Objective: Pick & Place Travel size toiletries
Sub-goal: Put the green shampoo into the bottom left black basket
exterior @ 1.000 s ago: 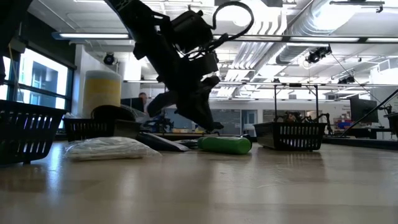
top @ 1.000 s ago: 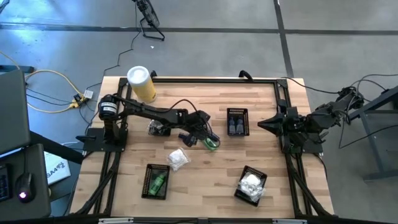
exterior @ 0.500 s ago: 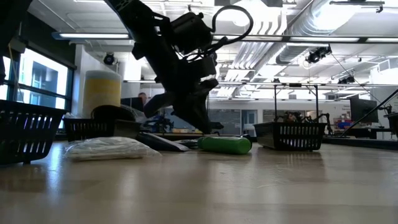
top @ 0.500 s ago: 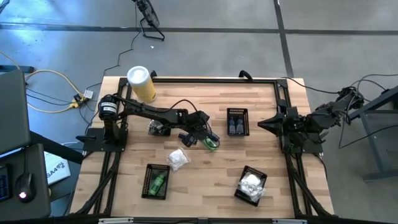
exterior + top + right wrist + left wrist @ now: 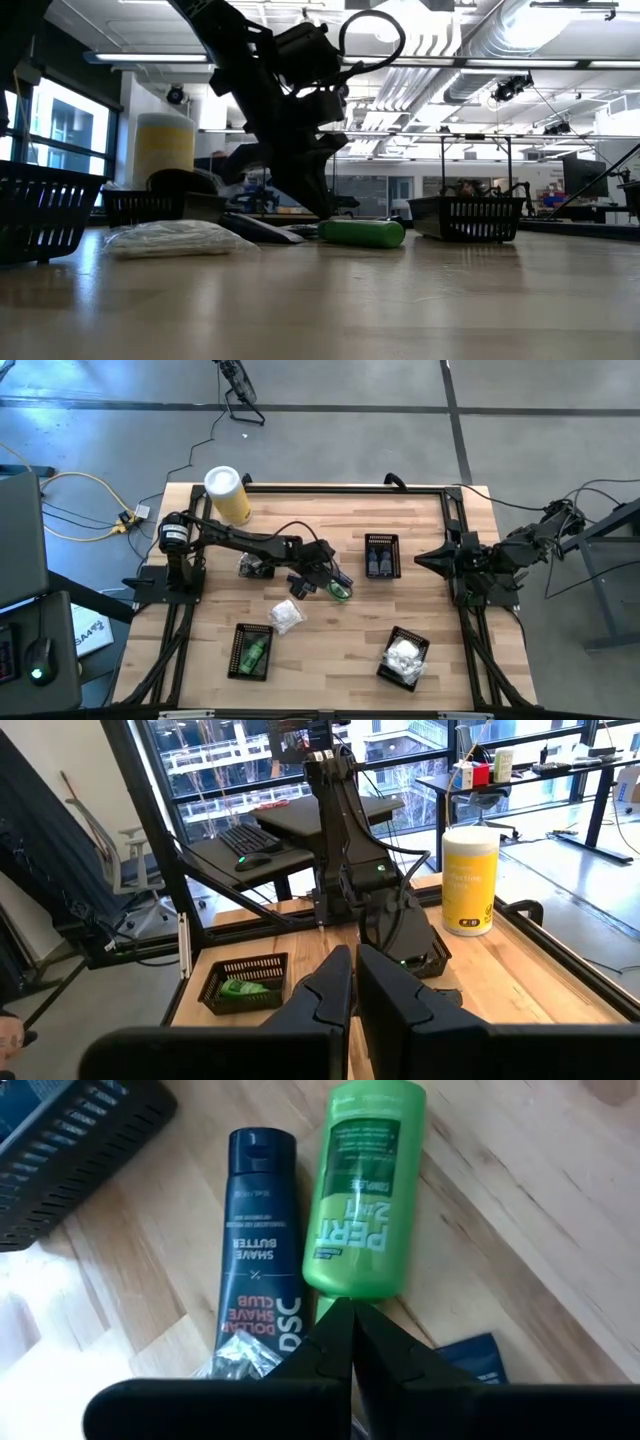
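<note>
– Four black baskets [image 5: 382,556] are spread across the table [image 5: 330,650], presumably one per kind of toiletry.
– At frame centre the left gripper [image 5: 322,582] is pinched shut, empty, beside the green bottle [image 5: 340,589]; the right gripper [image 5: 422,562], closed, is parked right.

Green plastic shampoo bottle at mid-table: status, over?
Left gripper shut, empty, tip by the green plastic shampoo bottle, which lies flat. Right gripper shut, parked at table's right edge. Dark blue shave-butter tube lies alongside the bottle.
</note>
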